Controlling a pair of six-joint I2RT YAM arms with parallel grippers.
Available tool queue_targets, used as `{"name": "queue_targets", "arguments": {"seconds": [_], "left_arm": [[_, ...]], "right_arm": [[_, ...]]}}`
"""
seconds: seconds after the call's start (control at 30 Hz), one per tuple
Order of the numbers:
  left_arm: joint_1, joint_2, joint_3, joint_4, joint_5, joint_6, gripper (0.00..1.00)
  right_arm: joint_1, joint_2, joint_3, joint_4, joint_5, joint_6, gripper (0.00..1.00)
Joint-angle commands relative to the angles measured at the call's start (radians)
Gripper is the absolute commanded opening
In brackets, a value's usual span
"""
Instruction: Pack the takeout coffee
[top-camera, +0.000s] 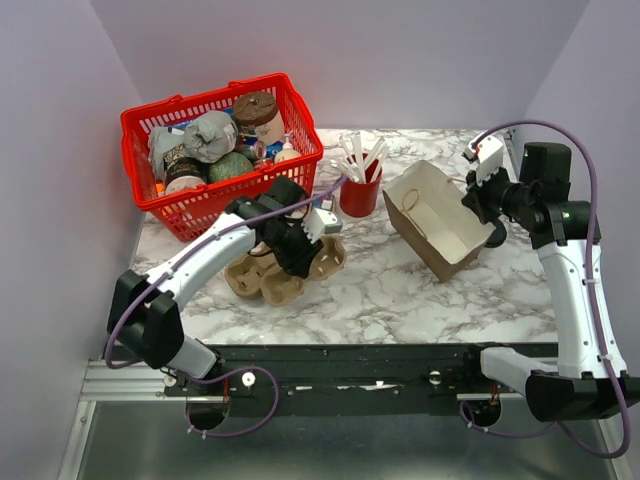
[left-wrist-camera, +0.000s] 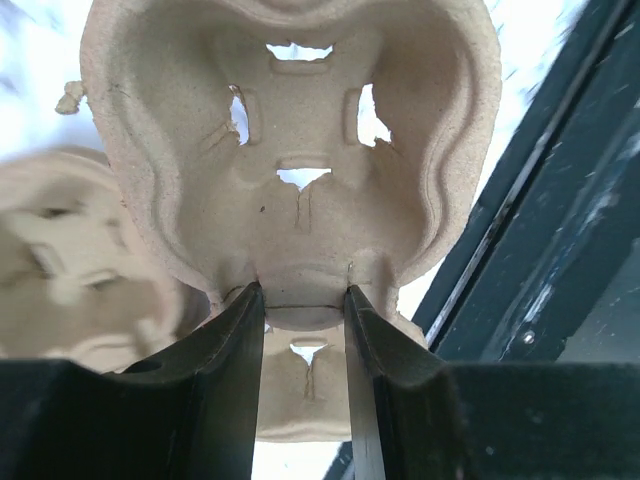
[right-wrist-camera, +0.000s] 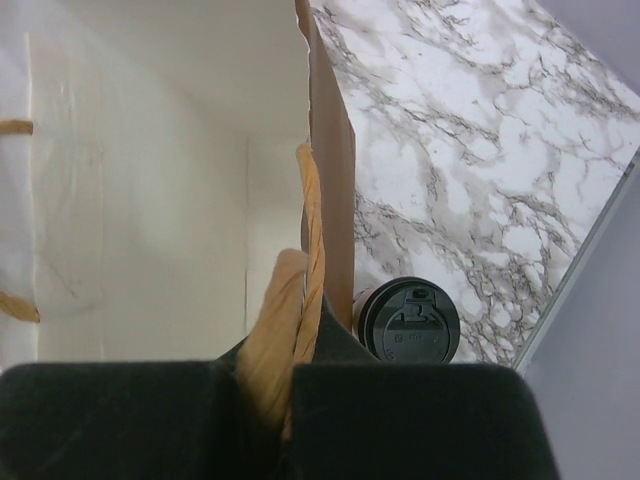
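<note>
Beside one bag (right-wrist-camera: 150, 200), one takeout coffee (right-wrist-camera: 408, 320)

The left end effector (left-wrist-camera: 303, 296) pinches the near rim of a pulp cup carrier (left-wrist-camera: 300, 150).

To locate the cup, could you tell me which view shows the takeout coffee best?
Right wrist: the takeout coffee shows its black lid beside the paper bag. I cannot find it in the top view; the left wrist shows only the cup carrier.
</note>
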Motion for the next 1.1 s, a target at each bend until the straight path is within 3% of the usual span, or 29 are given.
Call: {"name": "queue_targets", "arguments": {"seconds": [0.0,0.2,0.37,0.5,0.53,0.63,0.83,0.87,1.07], "left_arm": [[0.102,-0.096,0.116,0.004,0.261,0.132,0.0],[0.157,-0.111,0.372,0.08,0.374,0.114,0.0],[0.156,-0.128,0.466,0.266,0.438,-0.064,0.0],[0.118,-0.209,0.361,0.626,0.43,-0.265,0.0],[0.102,-0.228,0.331,0.768,0.41,-0.277,0.0],[0.019,-0.252,0.258,0.942,0.369,-0.262,0.0],[-0.082,-0.196,0.236,1.056,0.444,-0.27,0.0],[-0.096,-0.186,0.234,1.038,0.442,-0.215,0.0],[-0.133,-0.199,0.083,1.13,0.435,-0.159,0.0]], "right_arm": [[0.01,-0.026,-0.017,-0.016,-0.072,-0.049,0.01],[0.031,-0.049,-0.049,-0.027,-0.161,-0.072,0.0],[0.09,-0.049,-0.06,-0.048,-0.213,-0.069,0.0],[0.119,-0.048,-0.064,-0.059,-0.216,-0.072,0.01],[0.126,-0.044,-0.063,-0.062,-0.22,-0.072,0.01],[0.133,-0.034,-0.06,-0.076,-0.244,-0.068,0.01],[0.133,-0.018,-0.046,-0.108,-0.272,-0.033,0.01],[0.131,-0.018,-0.049,-0.109,-0.278,-0.025,0.0],[0.131,-0.012,-0.045,-0.111,-0.308,0.012,0.01]]}}
